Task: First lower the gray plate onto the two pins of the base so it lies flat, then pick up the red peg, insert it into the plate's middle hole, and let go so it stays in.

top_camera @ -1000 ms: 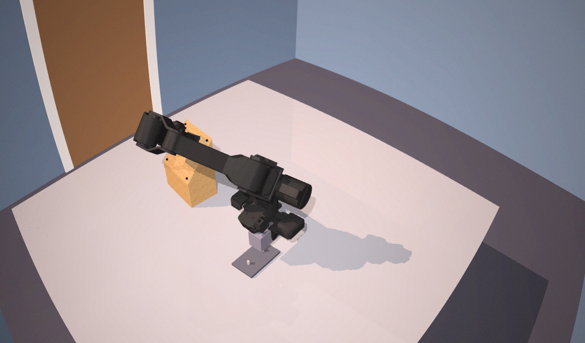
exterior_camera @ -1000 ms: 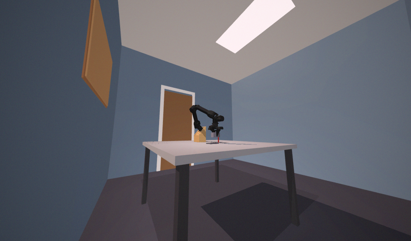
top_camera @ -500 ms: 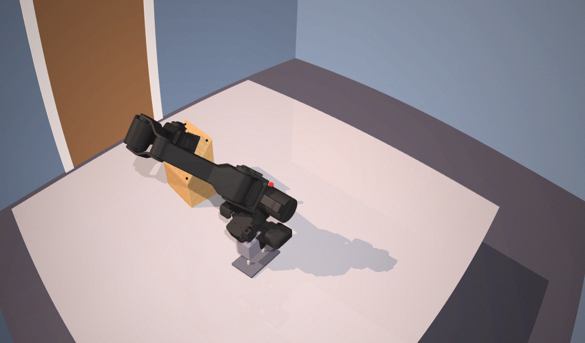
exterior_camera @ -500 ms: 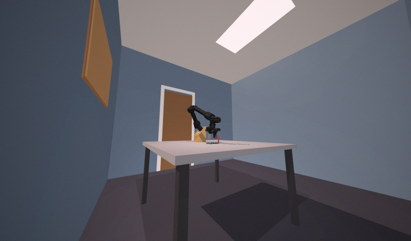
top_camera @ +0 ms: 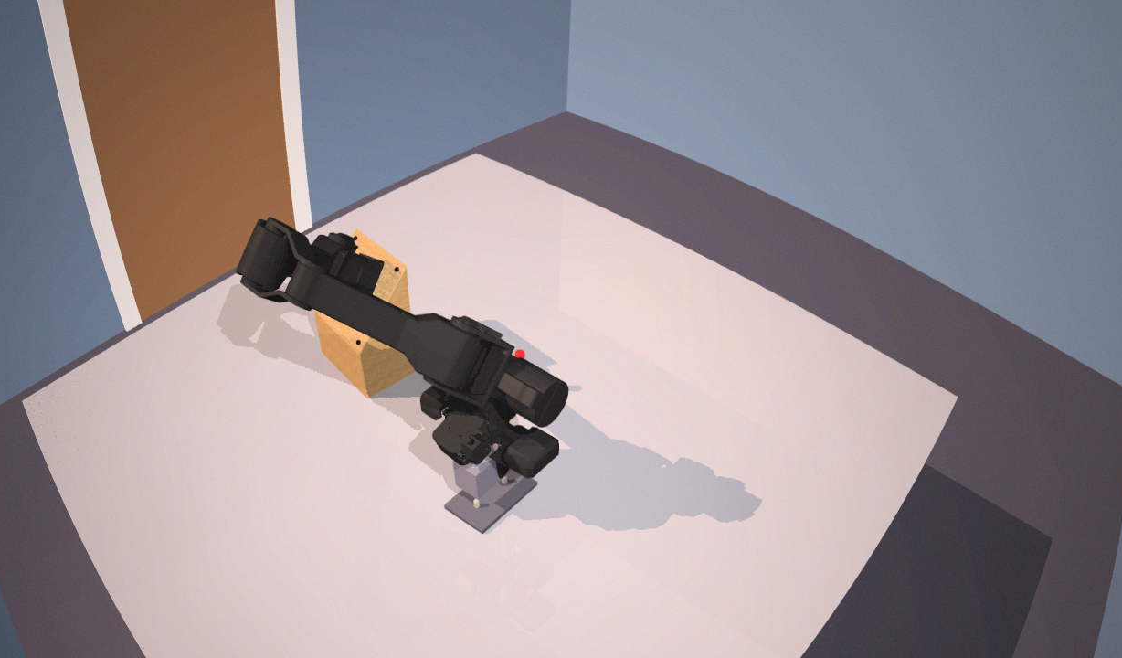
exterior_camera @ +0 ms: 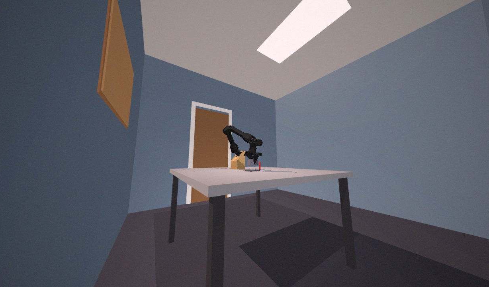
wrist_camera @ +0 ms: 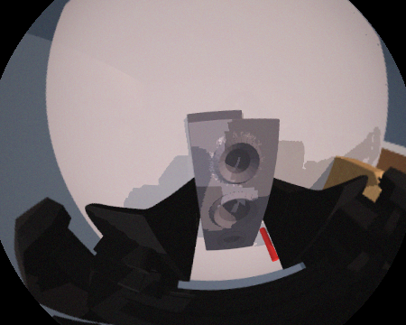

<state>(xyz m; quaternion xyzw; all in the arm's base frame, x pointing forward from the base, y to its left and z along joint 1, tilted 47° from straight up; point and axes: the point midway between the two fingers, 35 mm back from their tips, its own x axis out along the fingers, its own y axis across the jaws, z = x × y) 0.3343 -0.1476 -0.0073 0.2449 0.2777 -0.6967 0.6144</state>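
My gripper (top_camera: 488, 464) (exterior_camera: 254, 161) (wrist_camera: 224, 177) is shut on the gray plate (top_camera: 472, 481) (exterior_camera: 250, 162) (wrist_camera: 267, 144), a thick block with holes. The plate hangs a little above the flat dark base (top_camera: 487, 517) (exterior_camera: 252, 170) (wrist_camera: 202, 137). In the top view the front pin (top_camera: 476, 503) and rear pin (top_camera: 505, 481) stick up from the base, clear of the plate. In the wrist view the plate overlaps the base with an offset, and the pins are hidden. The red peg (top_camera: 520, 354) (exterior_camera: 259, 165) (wrist_camera: 269, 245) stands upright, mostly hidden behind the arm in the top view.
A wooden block (top_camera: 348, 355) (exterior_camera: 237, 164) (wrist_camera: 345, 171) with a slanted top stands beside the arm's lower part. All this is on the pale table (top_camera: 712, 367) (exterior_camera: 274, 177) (wrist_camera: 167, 54). The arm reaches over the table between the wooden block and the peg.
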